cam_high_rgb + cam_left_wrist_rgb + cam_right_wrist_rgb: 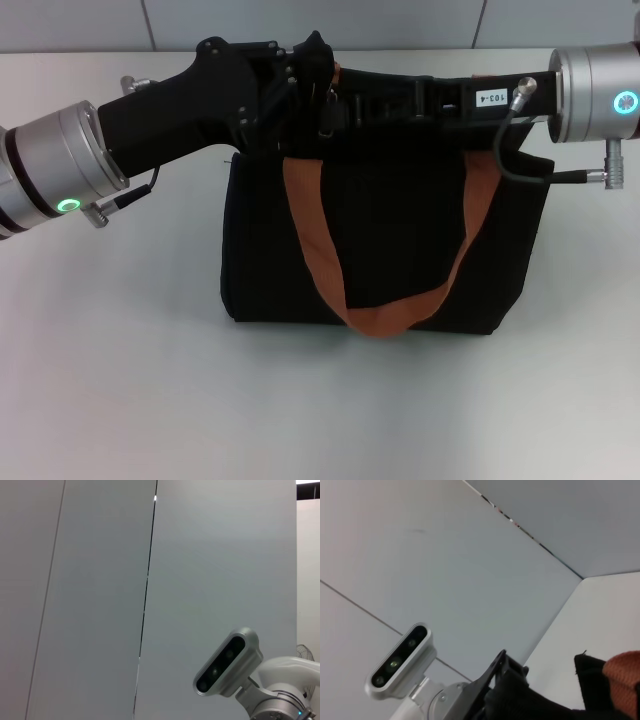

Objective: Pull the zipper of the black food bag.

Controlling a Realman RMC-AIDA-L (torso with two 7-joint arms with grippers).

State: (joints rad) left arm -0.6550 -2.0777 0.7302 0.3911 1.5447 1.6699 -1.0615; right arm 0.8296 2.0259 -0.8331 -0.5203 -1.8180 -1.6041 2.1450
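Note:
The black food bag (pixel 390 250) stands upright in the middle of the white table, with an orange-brown strap (pixel 315 230) hanging down its front. My left gripper (pixel 300 85) reaches in from the left to the bag's top left end. My right gripper (pixel 350 100) reaches in from the right and lies along the bag's top edge, close to the left one. Both are black against the black fabric. The zipper pull is visible between them. The right wrist view shows a corner of the bag (pixel 590 680) and a bit of strap (pixel 625 672).
The white table (pixel 120 380) spreads around the bag, with a grey panelled wall (pixel 300 20) behind it. The left wrist view shows only the wall and the right arm's wrist camera (pixel 227 662). The right wrist view shows the left arm's wrist camera (pixel 400 662).

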